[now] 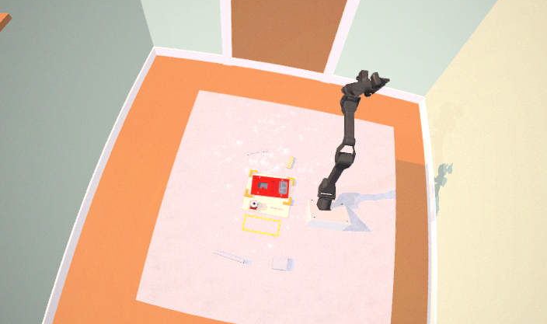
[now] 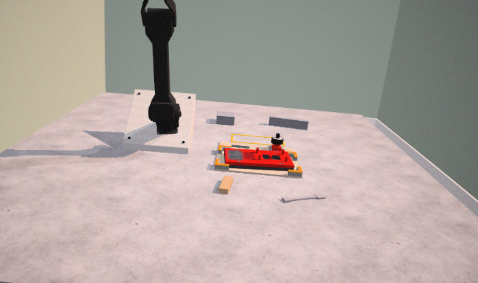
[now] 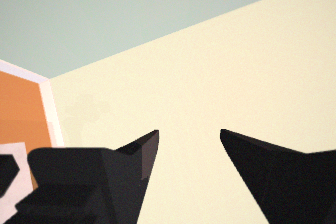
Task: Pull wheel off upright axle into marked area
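Sitting on its axle, wheel, well apart from raised gripper, part-open, holding nothing

Mottled pale grey bench here, and on it a bright red board with orange corner brackets and a black wheel standing over it. A thin yellow outline marks the rectangle, a tan block lies close by, and two grey blocks sit behind. The arm is black all over, against sage-green and cream walls
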Robot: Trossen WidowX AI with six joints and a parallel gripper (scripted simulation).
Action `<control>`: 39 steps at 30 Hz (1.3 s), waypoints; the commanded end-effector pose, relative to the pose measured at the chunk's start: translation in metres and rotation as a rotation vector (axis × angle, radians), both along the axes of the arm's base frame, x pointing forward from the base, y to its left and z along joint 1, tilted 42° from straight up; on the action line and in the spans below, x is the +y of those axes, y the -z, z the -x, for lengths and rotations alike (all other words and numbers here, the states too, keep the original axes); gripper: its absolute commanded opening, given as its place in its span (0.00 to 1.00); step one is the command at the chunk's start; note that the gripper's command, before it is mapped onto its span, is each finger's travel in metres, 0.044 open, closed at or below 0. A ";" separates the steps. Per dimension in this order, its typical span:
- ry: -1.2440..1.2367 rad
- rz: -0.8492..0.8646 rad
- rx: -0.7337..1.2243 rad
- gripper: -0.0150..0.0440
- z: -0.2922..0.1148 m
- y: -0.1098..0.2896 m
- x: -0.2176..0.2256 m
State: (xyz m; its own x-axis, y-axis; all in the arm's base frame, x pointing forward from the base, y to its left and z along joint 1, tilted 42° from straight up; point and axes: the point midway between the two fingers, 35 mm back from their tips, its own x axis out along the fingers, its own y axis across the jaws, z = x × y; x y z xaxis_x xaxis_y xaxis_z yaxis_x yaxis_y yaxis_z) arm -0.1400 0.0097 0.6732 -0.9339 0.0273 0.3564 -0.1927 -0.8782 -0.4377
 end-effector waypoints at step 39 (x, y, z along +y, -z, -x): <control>-1.485 -0.495 -0.094 0.76 -0.347 0.198 -0.360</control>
State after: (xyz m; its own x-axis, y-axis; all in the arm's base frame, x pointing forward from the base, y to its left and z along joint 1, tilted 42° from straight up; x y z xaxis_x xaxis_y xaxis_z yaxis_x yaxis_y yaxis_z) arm 0.1619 -0.3478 0.5118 -0.1364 -0.9872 0.0830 0.7072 -0.1557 -0.6897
